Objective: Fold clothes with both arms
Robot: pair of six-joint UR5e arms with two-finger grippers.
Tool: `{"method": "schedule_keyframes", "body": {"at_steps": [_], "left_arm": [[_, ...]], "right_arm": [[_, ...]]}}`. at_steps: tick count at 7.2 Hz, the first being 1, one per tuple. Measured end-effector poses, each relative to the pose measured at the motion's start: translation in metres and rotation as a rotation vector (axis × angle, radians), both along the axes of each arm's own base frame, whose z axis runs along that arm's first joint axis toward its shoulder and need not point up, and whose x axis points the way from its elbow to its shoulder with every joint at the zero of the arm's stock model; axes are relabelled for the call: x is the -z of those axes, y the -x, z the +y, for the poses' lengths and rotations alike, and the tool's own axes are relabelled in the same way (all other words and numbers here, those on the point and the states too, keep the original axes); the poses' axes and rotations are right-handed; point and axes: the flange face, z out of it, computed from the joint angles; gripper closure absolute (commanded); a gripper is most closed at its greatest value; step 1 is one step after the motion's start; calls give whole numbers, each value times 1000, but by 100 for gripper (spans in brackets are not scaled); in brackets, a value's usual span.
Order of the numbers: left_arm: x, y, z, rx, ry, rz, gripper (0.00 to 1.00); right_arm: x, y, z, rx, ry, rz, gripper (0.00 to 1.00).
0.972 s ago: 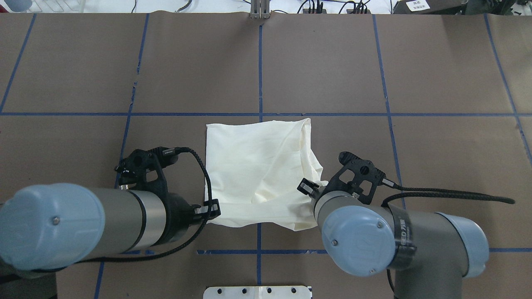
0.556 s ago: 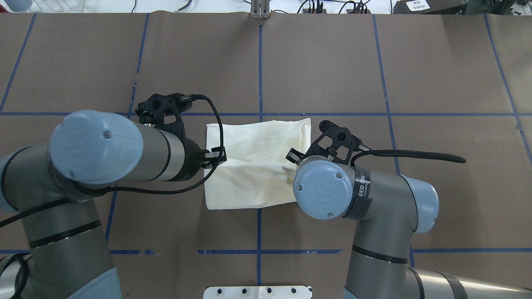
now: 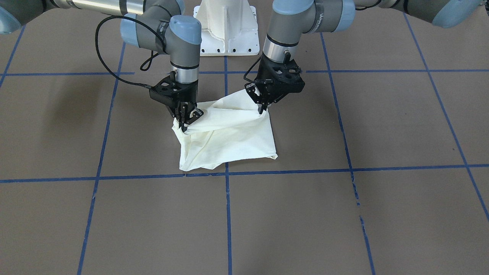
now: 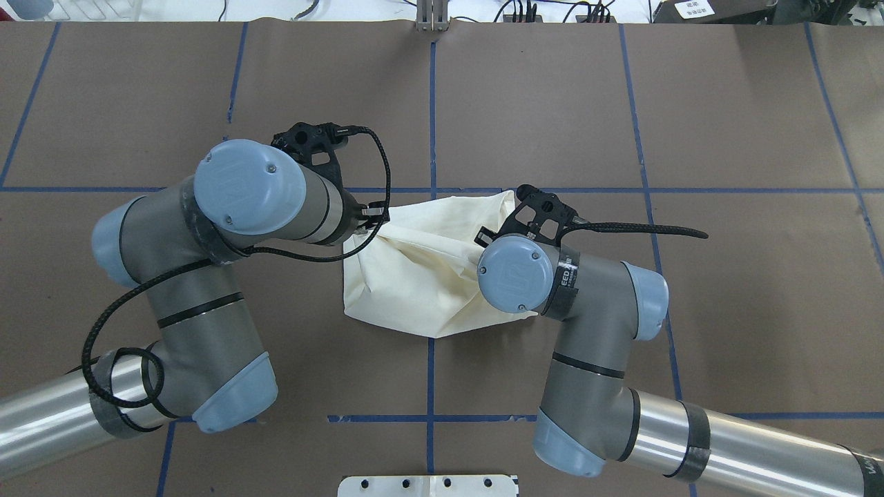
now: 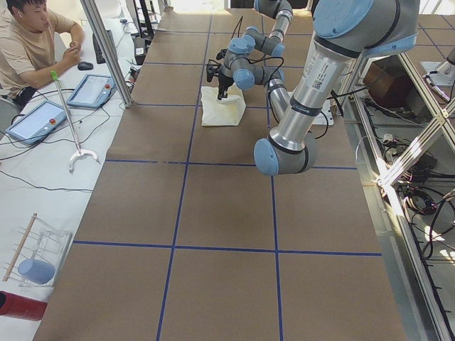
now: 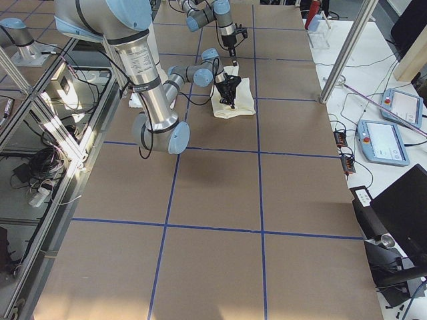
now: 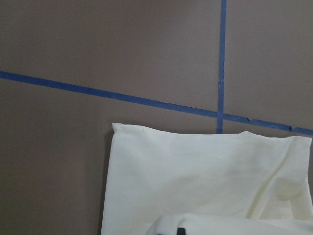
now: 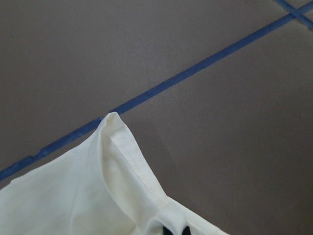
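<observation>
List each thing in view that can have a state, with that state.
shirt: partly folded, plain side up, one edge lifted, the rest on the table.
left gripper: shut on a shirt corner, raised.
right gripper: shut on a shirt corner, raised.

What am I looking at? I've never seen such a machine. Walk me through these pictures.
It is a robot with two metal arms on a white base, at a brown table marked with blue tape. One picture faces the robot, one looks down from behind it, two look along the table from its ends, and two come from small cameras on the wrists. A cream shirt lies on the table, plain side showing. The left arm and the right arm each pinch one end of a raised edge in shut jaws, holding it above the rest. A man sits beside the table.
</observation>
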Motion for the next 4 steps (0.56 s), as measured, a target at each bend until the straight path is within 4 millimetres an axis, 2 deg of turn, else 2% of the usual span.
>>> {"method": "schedule_keyframes", "body": {"at_steps": [1,2,3,4], "left_arm": [[-9,-9,-6,0,2,-11,100],[-17,-14,-10,-3,2,-24,75],[-20,-17,-11,-11,-5,-34,1],[-23,-18,-12,-27,-24,-46,0]], "right_arm": [[-5,4,-3,7,-2,7,76],[-6,6,-4,16,-6,12,1],[-7,6,-4,28,-13,17,0],[-5,6,-5,47,-26,25,0]]}}
